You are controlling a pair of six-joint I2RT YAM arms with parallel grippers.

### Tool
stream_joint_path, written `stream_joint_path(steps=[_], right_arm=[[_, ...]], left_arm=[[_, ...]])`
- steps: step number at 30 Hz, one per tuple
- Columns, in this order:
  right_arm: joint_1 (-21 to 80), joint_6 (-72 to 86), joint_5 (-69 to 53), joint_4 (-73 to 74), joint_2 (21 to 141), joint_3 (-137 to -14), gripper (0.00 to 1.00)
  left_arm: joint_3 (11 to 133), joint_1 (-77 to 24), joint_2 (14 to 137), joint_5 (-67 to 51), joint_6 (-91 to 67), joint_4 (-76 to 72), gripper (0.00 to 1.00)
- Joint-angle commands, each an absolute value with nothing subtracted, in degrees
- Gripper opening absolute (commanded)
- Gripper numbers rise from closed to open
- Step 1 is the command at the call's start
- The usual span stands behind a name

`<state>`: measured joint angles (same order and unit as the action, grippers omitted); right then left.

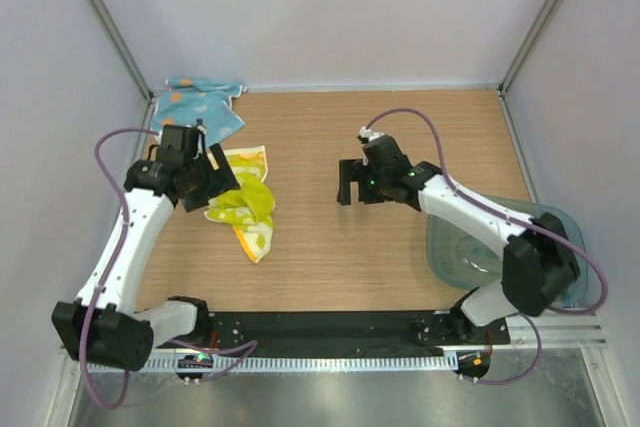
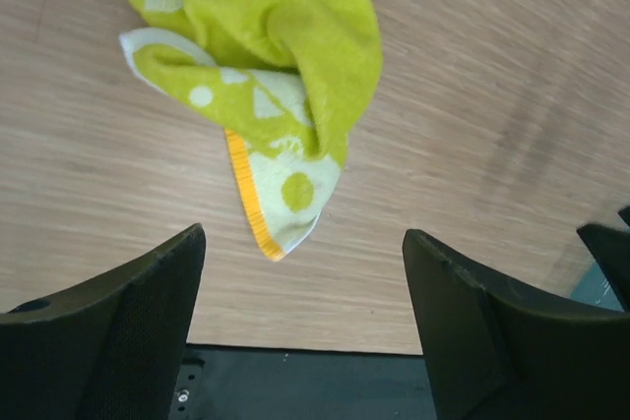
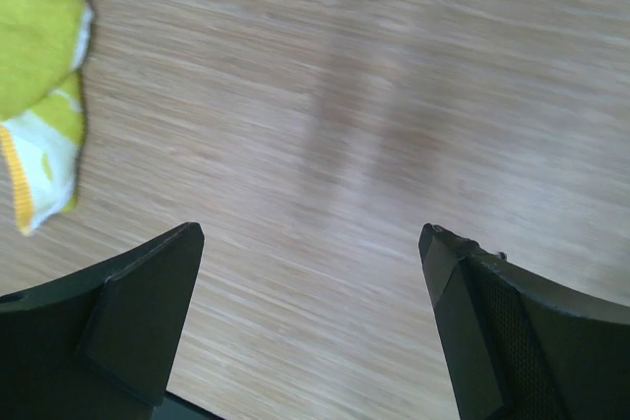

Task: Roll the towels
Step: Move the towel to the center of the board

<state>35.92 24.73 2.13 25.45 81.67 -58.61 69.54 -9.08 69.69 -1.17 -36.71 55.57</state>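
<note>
The yellow towel (image 1: pixel 246 204) with green print lies crumpled and loosely bunched on the wooden table, left of centre. It fills the top of the left wrist view (image 2: pixel 281 56), and one corner shows at the left edge of the right wrist view (image 3: pixel 34 86). My left gripper (image 1: pixel 212 187) hovers at the towel's left edge, open, with a corner of the towel showing below, between its fingers (image 2: pixel 305 253). The light blue towel (image 1: pixel 200 107) lies spread in the back left corner. My right gripper (image 1: pixel 362 187) hangs open over bare wood at mid-table (image 3: pixel 310 243), well to the right of the yellow towel.
A clear bluish plastic tub (image 1: pixel 440 247) sits at the right edge, partly under the right arm. White walls close in the table on the back and both sides. The black base rail (image 1: pixel 320 327) runs along the near edge.
</note>
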Motion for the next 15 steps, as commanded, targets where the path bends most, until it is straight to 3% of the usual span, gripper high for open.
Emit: stream_joint_path(steps=[1, 7, 15], right_arm=[[36.21, 26.28, -7.28, 22.33, 89.01, -66.34, 1.0], [36.21, 29.79, -19.4, 21.8, 112.08, -89.0, 1.0], [36.56, 32.95, -19.78, 26.36, 137.79, -125.39, 0.96]], left_arm=[[67.95, -9.32, 63.19, 2.72, -35.95, 56.07, 0.83], [64.16, -9.32, 64.86, 3.16, -37.35, 55.29, 0.84], [62.4, -9.32, 66.18, 7.29, -37.27, 54.14, 0.84]])
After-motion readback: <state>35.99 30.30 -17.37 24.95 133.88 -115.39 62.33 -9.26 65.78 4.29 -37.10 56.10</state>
